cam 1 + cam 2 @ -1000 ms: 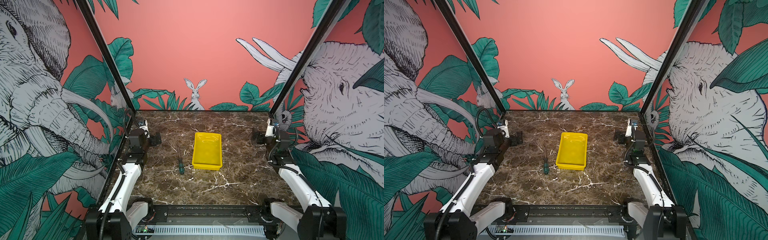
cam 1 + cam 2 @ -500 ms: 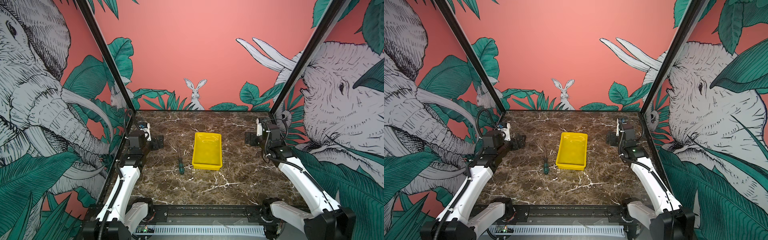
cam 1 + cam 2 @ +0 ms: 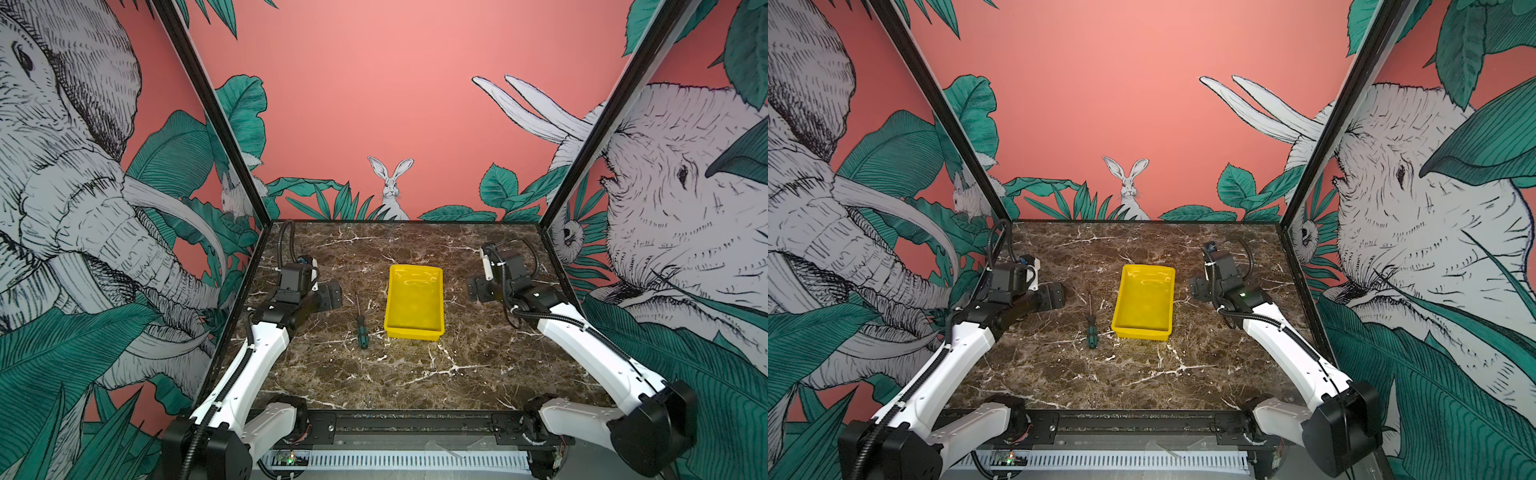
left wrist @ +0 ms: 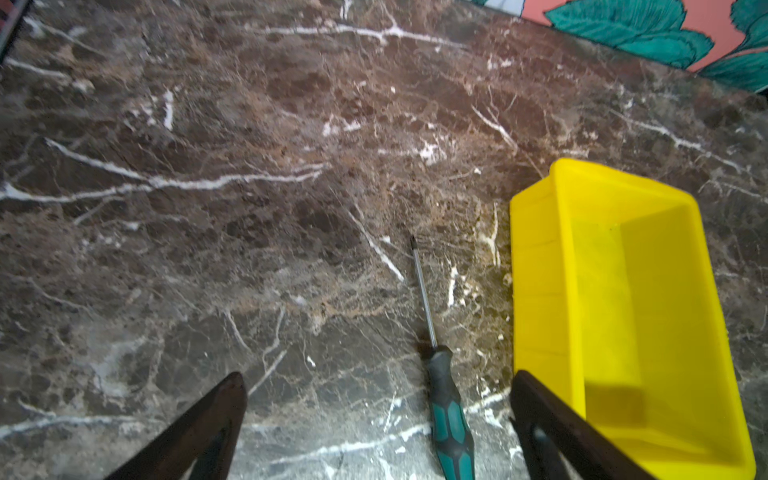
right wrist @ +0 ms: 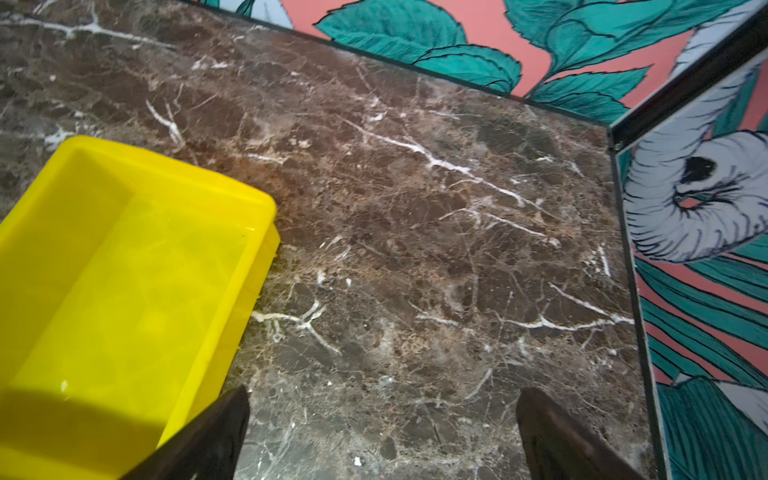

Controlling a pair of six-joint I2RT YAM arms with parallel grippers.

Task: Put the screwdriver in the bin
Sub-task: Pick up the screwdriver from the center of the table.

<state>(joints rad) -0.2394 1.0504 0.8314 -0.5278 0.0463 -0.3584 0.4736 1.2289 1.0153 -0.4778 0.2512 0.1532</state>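
In both top views, a small screwdriver (image 3: pixel 361 328) (image 3: pixel 1091 328) with a green and black ribbed handle and a thin dark metal shaft lies flat on the dark brown, white-veined marble table (image 3: pixel 374 374). Its handle points towards the robot's base and its tip towards the back wall. Just beside it, on the robot's right and not touching, sits the shallow rectangular bright yellow plastic bin (image 3: pixel 414 332) (image 3: pixel 1140 333), with nothing inside. The black left end effector (image 3: pixel 332 295) (image 3: pixel 1054 297) hangs above the table near the screwdriver, on the side away from the bin. The black right end effector (image 3: pixel 478 289) (image 3: pixel 1198 289) hangs on the bin's other side, near its far half. Neither touches anything.

In the left wrist view, the left end effector (image 4: pixel 378 376) is released, its two dark fingers spread wide with only bare table and the screwdriver's handle showing between them. The screwdriver (image 4: pixel 446 411) lies on the marble, closer to the finger on the bin side, and its cross-shaped tip can be seen. The yellow bin (image 4: pixel 536 291) runs parallel to the shaft, a narrow strip of marble apart, and one finger overlaps its near corner in the picture.

In the right wrist view, the right end effector (image 5: pixel 383 391) is also released, with its fingers wide apart and nothing but marble between them. The glossy bin (image 5: pixel 232 316) sits to one side and holds nothing, with a shadow across its near end.
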